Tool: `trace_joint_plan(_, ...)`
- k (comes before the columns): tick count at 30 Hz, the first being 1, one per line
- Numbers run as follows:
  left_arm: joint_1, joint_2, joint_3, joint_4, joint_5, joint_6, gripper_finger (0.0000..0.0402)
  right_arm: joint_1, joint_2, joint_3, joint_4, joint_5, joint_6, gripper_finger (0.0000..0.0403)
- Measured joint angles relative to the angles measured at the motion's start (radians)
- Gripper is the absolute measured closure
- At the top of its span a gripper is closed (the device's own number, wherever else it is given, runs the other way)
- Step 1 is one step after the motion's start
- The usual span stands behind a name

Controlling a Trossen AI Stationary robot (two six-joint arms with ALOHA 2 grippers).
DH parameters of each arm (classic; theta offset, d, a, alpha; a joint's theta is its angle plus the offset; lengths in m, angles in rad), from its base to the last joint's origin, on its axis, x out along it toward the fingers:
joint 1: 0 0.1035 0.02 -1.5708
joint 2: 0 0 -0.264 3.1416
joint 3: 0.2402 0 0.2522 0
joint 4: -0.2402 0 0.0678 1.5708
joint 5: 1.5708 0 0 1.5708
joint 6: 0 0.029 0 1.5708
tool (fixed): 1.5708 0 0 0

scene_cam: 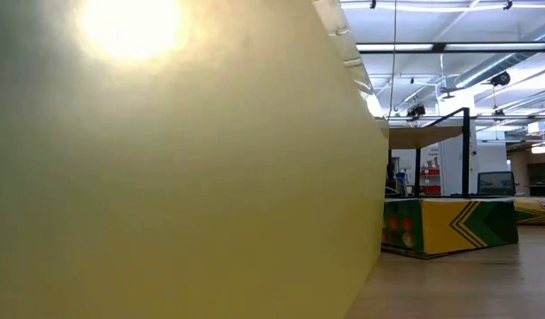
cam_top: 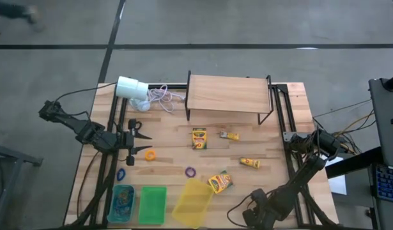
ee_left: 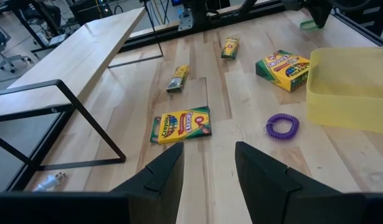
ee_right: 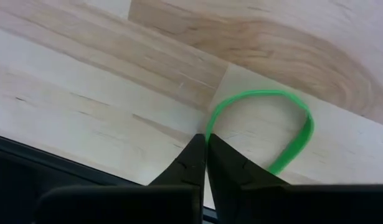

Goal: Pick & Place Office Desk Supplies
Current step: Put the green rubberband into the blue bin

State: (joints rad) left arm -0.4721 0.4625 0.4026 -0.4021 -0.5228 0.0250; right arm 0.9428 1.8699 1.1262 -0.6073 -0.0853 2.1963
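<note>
Green rubber-band loop [ee_right: 284,124] lies flat on the counter's near-right corner, its end nipped by the right pincer [ee_right: 205,163], whose fingers are pressed together on it. So thin a pinch could slip on lifting, or the band could stretch and snap free.

Left pincer [ee_left: 207,171] hovers spread and empty near the left edge. Along the near edge, the blue tray [cam_top: 121,203] holds several loops; the green tray [cam_top: 152,204] and yellow tray [cam_top: 193,201] look empty.

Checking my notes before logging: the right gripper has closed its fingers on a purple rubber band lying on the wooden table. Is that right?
Not quite: the band is green, not purple. The right wrist view shows the right gripper shut on a green rubber band lying on the wooden table.
</note>
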Motion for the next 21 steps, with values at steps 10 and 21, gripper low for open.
trace_joint_plan(10, 0.000, 0.000, 0.000, -0.001, 0.000, 0.000, 0.0254, 0.004, 0.002, 0.071, -0.031, 0.325, -0.108, 0.0394)
trace_joint_plan(21, 0.000, 0.000, 0.000, -0.001, 0.000, 0.000, 0.0254, 0.009, 0.001, 0.193, -0.118, 0.874, -0.398, 0.0394)
